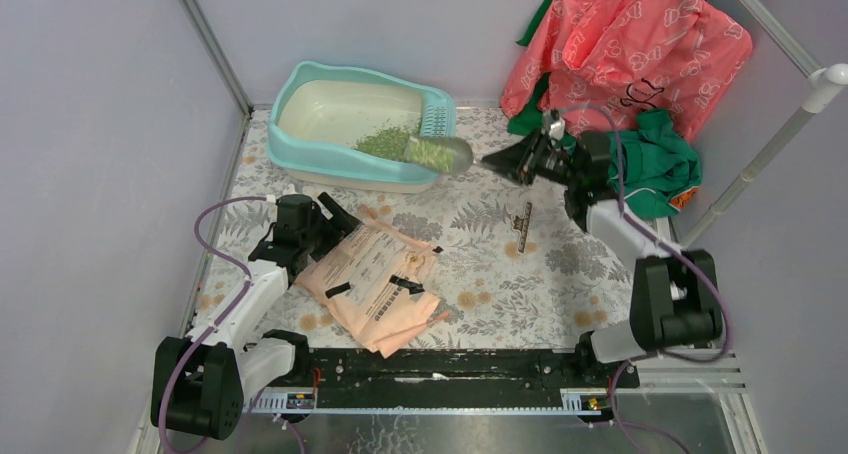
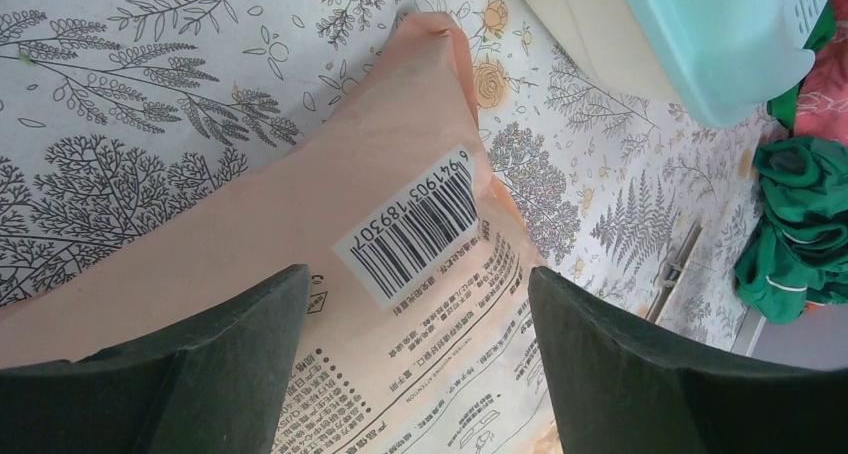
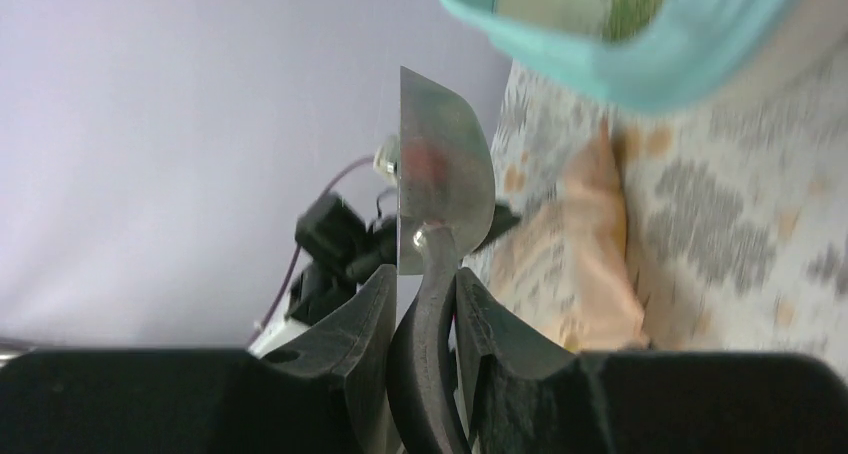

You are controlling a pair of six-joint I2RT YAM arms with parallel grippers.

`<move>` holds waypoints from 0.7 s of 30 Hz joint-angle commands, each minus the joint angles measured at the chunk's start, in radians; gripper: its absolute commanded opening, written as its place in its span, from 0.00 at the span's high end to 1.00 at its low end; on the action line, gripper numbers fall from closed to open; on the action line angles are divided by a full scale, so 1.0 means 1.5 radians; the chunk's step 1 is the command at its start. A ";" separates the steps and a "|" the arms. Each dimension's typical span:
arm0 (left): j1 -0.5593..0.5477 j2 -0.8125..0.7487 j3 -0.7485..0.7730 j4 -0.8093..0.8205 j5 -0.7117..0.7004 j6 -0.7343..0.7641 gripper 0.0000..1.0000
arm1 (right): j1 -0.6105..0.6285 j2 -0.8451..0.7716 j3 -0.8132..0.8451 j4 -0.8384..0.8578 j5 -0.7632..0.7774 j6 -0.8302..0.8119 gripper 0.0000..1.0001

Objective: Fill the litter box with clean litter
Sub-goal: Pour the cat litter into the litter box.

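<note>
Top external view: the right gripper (image 1: 498,161) pinches the scoop (image 1: 452,154) by its handle. The scoop's long axis points left from the fingers, its bowl over the litter box (image 1: 300,149) rim beside the grille. Green litter (image 1: 385,141) is heaped inside. The left gripper (image 1: 335,219), fingers spread, hovers over the bag (image 1: 385,284).

1 peach paper bag (image 2: 300,184), barcode up, on floral tbl cover (image 2: 120,124) — left gripper (image 2: 415,274) jaws wide apart over it — teal litter box (image 2: 720,34) corner top-rt, green cloth (image 2: 800,224) rt edge.

Cropped and blurred
The light-teal plastic litter box (image 3: 640,89) is blurred, cut by the top edge; the peach-pink printed paper bag (image 2: 300,194) is cut off below.
</note>
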 commanded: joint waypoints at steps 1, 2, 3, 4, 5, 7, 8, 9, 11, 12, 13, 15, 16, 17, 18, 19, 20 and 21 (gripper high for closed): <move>0.004 -0.002 -0.009 0.048 0.023 0.004 0.12 | 0.012 0.155 0.239 -0.016 0.063 -0.044 1.00; 0.005 -0.004 -0.011 0.049 0.025 0.003 0.12 | 0.018 0.204 0.307 -0.078 0.074 -0.078 1.00; 0.004 -0.006 -0.013 0.050 0.027 0.002 0.12 | 0.025 0.253 0.385 -0.135 0.089 -0.107 1.00; 0.005 -0.009 -0.015 0.051 0.027 0.001 0.12 | 0.033 0.298 0.455 -0.192 0.104 -0.135 1.00; 0.006 -0.013 -0.016 0.050 0.027 0.001 0.12 | 0.043 0.343 0.527 -0.242 0.122 -0.159 1.00; 0.008 -0.020 -0.019 0.048 0.026 0.002 0.12 | 0.070 0.439 0.673 -0.364 0.170 -0.220 1.00; 0.010 -0.023 -0.020 0.047 0.027 0.002 0.12 | 0.078 0.468 0.748 -0.419 0.192 -0.247 1.00; 0.012 -0.024 -0.022 0.045 0.029 0.003 0.12 | 0.097 0.526 0.828 -0.492 0.216 -0.274 1.00; 0.016 -0.026 -0.024 0.046 0.033 0.004 0.12 | 0.123 0.611 0.992 -0.593 0.263 -0.316 1.00; 0.018 -0.026 -0.025 0.047 0.034 0.005 0.12 | 0.135 0.649 1.066 -0.642 0.294 -0.335 1.00; 0.020 -0.026 -0.026 0.046 0.036 0.005 0.12 | 0.145 0.684 1.141 -0.681 0.324 -0.350 1.00; 0.021 -0.027 -0.027 0.047 0.039 0.007 0.12 | 0.161 0.720 1.221 -0.714 0.366 -0.369 1.00; 0.022 -0.029 -0.027 0.046 0.039 0.007 0.12 | 0.169 0.717 1.224 -0.715 0.390 -0.380 1.00; 0.023 -0.030 -0.027 0.044 0.040 0.009 0.12 | 0.176 0.703 1.197 -0.709 0.419 -0.396 1.00; 0.024 -0.029 -0.027 0.043 0.040 0.010 0.12 | 0.185 0.677 1.154 -0.695 0.452 -0.414 1.00; 0.025 -0.031 -0.027 0.042 0.041 0.012 0.12 | 0.196 0.648 1.111 -0.680 0.492 -0.441 1.00; 0.026 -0.031 -0.028 0.042 0.042 0.012 0.12 | 0.207 0.616 1.071 -0.666 0.549 -0.466 1.00; 0.026 -0.030 -0.029 0.043 0.042 0.014 0.12 | 0.218 0.586 1.031 -0.651 0.588 -0.493 1.00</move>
